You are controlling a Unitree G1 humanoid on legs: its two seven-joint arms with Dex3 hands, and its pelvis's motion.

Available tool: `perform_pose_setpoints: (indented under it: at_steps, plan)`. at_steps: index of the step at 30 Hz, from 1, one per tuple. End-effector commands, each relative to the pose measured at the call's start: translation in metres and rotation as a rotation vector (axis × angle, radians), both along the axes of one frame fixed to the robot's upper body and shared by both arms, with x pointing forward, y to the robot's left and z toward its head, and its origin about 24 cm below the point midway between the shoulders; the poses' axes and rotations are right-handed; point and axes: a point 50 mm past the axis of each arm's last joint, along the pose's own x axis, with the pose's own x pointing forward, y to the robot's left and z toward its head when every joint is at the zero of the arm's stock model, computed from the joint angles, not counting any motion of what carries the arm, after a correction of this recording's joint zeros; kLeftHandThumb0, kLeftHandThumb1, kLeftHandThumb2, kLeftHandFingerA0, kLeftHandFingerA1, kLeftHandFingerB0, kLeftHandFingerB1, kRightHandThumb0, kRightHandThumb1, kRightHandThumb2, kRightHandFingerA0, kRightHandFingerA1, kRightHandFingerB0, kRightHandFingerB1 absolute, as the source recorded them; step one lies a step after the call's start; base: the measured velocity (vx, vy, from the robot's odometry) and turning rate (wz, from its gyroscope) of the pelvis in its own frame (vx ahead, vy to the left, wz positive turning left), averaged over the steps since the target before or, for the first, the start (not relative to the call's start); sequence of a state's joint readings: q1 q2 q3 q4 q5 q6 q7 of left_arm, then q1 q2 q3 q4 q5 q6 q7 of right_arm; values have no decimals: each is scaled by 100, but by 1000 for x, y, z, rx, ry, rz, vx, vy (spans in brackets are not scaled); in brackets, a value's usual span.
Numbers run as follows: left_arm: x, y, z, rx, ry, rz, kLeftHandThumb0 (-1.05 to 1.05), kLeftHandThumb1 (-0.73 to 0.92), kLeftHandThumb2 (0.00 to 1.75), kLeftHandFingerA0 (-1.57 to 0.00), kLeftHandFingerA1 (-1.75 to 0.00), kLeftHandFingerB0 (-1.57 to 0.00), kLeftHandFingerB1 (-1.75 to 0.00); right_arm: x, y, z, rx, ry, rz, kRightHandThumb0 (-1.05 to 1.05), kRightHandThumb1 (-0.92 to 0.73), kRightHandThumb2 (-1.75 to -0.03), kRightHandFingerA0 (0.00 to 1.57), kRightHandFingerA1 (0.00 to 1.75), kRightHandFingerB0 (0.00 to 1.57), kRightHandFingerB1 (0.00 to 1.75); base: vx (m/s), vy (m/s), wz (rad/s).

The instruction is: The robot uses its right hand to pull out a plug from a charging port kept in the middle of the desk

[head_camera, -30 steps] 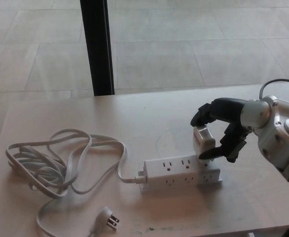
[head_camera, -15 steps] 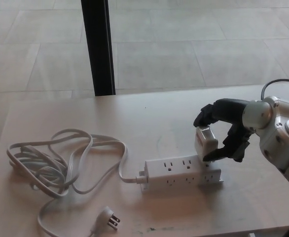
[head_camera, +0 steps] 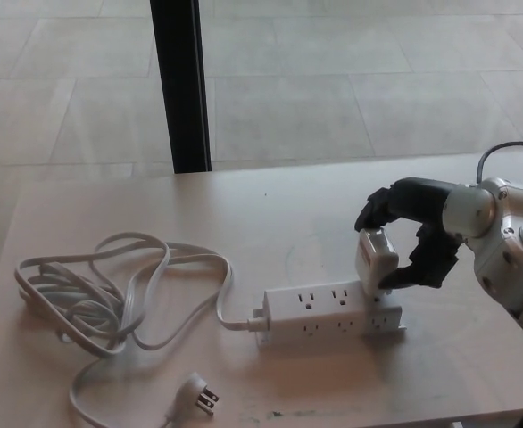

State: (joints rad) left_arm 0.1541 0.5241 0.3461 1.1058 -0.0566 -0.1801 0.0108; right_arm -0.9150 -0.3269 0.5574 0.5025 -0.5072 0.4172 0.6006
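On the right side of the surface (head_camera: 476, 357), the right hand (head_camera: 415, 234) is closed around a small white plug (head_camera: 374, 259). The plug stands at the right end of the white power strip (head_camera: 330, 312), tilted a bit. I cannot tell if its pins are out yet. It looks like a hard, smooth, light block, so it may slip. Holding its 2 flat sides seems best. The strip is light too and may lift with it. The left hand does not show.
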Motion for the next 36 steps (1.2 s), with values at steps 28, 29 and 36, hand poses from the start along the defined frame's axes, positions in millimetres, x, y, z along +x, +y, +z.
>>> perform_pose_setpoints:
  at_steps: [28, 29, 36]
  plan:
    - [0, 6, 7, 28, -2, -11, -62, 67, 60, -83, -69, -58, -43, -15, -9, -40, -107, 179, -5, -29, -54, -89, 109, 168, 73, 134, 0, 0, 0]
    - [0, 7, 7, 31, 3, -11, -64, 67, 61, -84, -70, -60, -43, -15, -10, -40, -112, 182, -4, -28, -55, -82, 85, 175, 71, 152, 0, 0, 0]
    - [1, 8, 8, 42, 7, -17, -63, 67, 60, -78, -62, -59, -43, -17, -10, -46, -124, 177, -2, -30, -53, -85, 84, 175, 70, 147, 0, 0, 0]
